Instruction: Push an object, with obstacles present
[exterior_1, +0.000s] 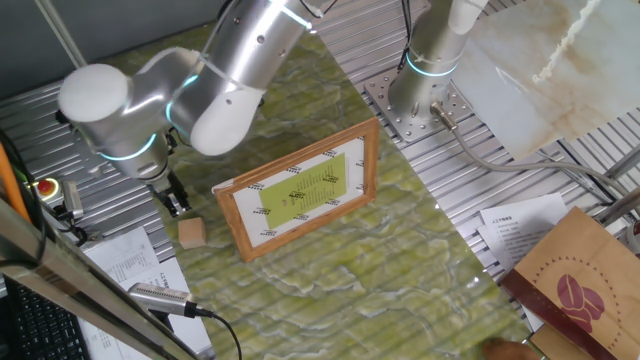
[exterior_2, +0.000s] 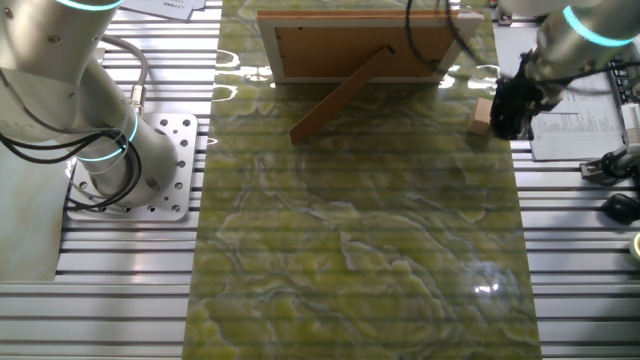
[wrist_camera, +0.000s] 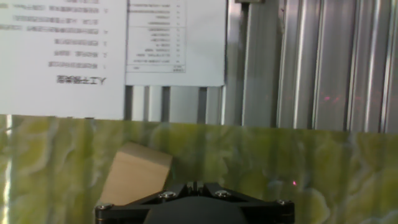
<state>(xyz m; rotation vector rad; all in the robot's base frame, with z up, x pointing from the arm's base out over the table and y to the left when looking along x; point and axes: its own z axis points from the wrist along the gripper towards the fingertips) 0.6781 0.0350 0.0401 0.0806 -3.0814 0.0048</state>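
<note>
One fixed view, surface: a green-yellow marbled mat (exterior_1: 330, 270) runs over a ribbed metal table (exterior_1: 520, 180).
Same view, count: one silver arm, mounted on a bolted base plate (exterior_1: 415, 105) at the far edge; one picture frame (exterior_1: 300, 188) standing mid-mat; one wooden cube (exterior_1: 192, 233) near the mat's left edge, well apart from the frame; one brown coffee-bean bag (exterior_1: 580, 285) at lower right; printed sheets (exterior_1: 125, 260) off the mat.
Same view, tool: the gripper (exterior_1: 178, 204) sits just beside the cube, dark fingers low; I cannot tell the jaw gap.
The other fixed view, surface: same mat, metal slats either side.
Same view, count: one frame seen from behind, its prop leg (exterior_2: 345, 95) angled out; one cube, at the mat's right edge, the gripper right against it.
Hand view, surface: mat below, slats and two printed sheets above.
Hand view, count: one cube, tilted in frame, just ahead of the gripper body; closed fingertips in sight.
</note>
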